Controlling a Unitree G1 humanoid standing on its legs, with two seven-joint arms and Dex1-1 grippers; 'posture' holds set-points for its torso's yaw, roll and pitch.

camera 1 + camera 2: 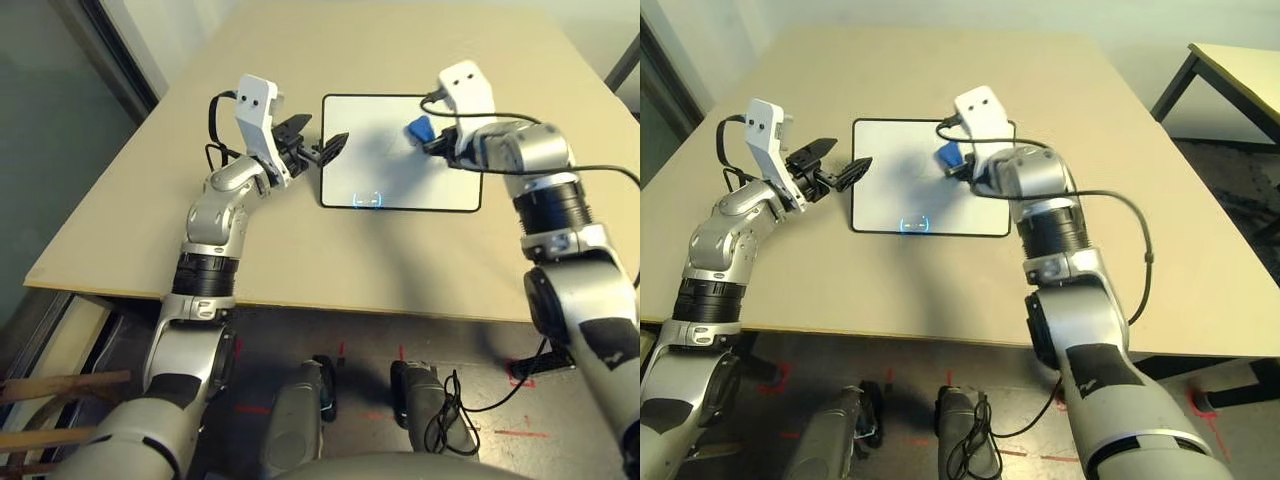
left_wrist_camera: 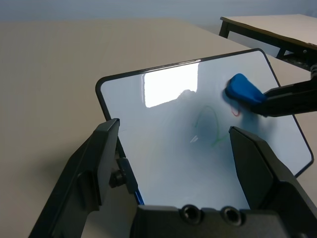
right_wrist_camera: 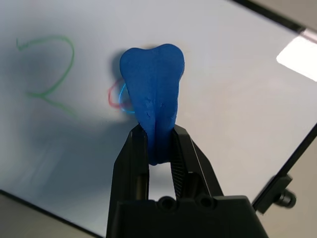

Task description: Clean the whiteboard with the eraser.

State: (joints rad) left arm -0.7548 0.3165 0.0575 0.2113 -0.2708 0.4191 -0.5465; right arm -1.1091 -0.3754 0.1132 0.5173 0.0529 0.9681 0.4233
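Item: whiteboard [image 1: 390, 175], laid flat on the tabletop [image 1: 300, 270], long axis running across between the two arms. Green scribble [image 3: 47, 69] and small red-and-blue mark [image 3: 119, 96] were recorded on its surface.

Item: eraser [image 3: 154, 104], blue, pinched on edge between the pressed-together fingers of the right end effector [image 3: 159, 144]. It was held over the board's far right part, with its tip at or just above the red-and-blue mark; contact could not be confirmed. The green scribble was noted just beside it, toward the board's middle and the left arm, so the wipe was judged to belong to the right arm.

Item: left end effector [image 1: 313, 140], fingers spread, empty, stationed at the board's left short edge.
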